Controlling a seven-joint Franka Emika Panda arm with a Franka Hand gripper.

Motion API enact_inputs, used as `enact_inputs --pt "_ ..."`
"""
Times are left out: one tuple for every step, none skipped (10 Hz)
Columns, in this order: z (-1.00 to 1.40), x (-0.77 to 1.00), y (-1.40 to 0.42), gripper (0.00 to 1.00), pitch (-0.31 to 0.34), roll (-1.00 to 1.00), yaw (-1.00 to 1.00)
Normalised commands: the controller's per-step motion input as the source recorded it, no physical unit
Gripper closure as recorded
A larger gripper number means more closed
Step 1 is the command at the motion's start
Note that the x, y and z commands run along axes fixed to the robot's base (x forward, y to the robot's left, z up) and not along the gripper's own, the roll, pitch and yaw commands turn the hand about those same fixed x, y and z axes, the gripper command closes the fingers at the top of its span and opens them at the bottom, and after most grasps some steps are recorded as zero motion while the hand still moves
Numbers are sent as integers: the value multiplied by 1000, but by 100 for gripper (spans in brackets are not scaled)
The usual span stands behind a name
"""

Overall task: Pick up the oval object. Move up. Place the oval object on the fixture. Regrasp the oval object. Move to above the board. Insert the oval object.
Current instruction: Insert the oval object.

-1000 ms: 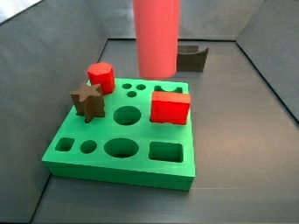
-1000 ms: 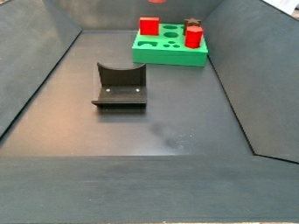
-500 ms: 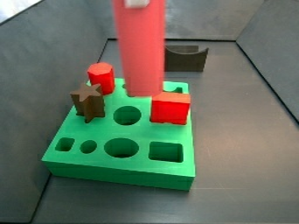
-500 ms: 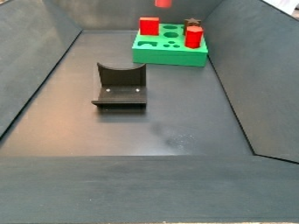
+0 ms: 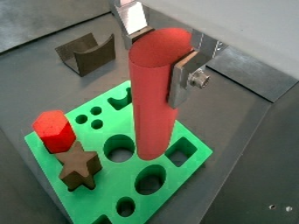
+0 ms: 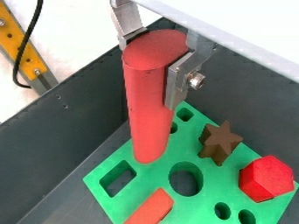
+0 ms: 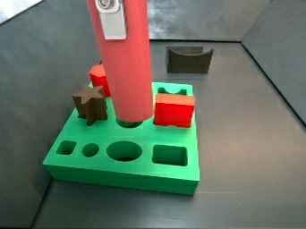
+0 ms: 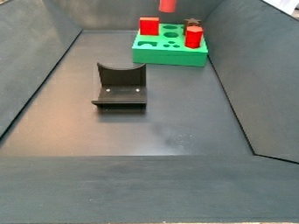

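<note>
Above the green board (image 7: 84,159), the gripper (image 5: 162,54) is holding the oval object (image 7: 124,72), a long salmon-red rod, upright. In both wrist views its two silver fingers (image 6: 181,77) are pressing against opposite sides of the rod's upper part, so the jaws are closed on it and spread only as wide as the rod is thick. In a side view one silver finger (image 7: 110,18) is lying flat against the rod near its top.

The rod's lower end is hanging over the middle of the board (image 5: 197,164), close to the round holes there; whether it is touching the board or has entered a hole cannot be told. The red cube (image 7: 174,111) is sitting on the board just beside the rod. The short red hexagonal peg (image 5: 52,130) and the brown star-shaped peg (image 5: 77,166) are standing on the board at the rod's other side, next to each other. In a wrist view the star peg (image 6: 219,142) and the hexagonal peg (image 6: 267,178) are again showing side by side.

The fixture (image 8: 121,84), a dark bracket with a curved notch, is standing on the grey floor (image 8: 152,131) well apart from the board (image 8: 172,55). In that side view only the rod's lower tip (image 8: 169,5) is showing at the frame's upper edge, above the board.
</note>
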Motion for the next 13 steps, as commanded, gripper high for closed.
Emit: enact_inputs --pt "-540 0 -186 100 -31 131 0" --pt "-466 0 -197 100 -59 79 0" --pt "-351 0 -151 100 -84 16 0" --pt "-309 0 -26 100 -60 6 0" --pt "-277 -54 0 100 -4 20 0" --pt "-231 -106 0 100 -9 4 -14" --pt "-171 -111 0 100 -34 0 -77" --pt "-63 -37 -6 100 -86 -13 -63" --pt "-189 0 -40 100 -79 0 -14" --pt "-346 0 -71 100 -187 -19 -29" --pt "-351 0 -80 100 -204 -14 -63" --pt "-294 0 -100 100 -196 -26 -129" --pt "-246 0 -37 100 -131 -4 -111"
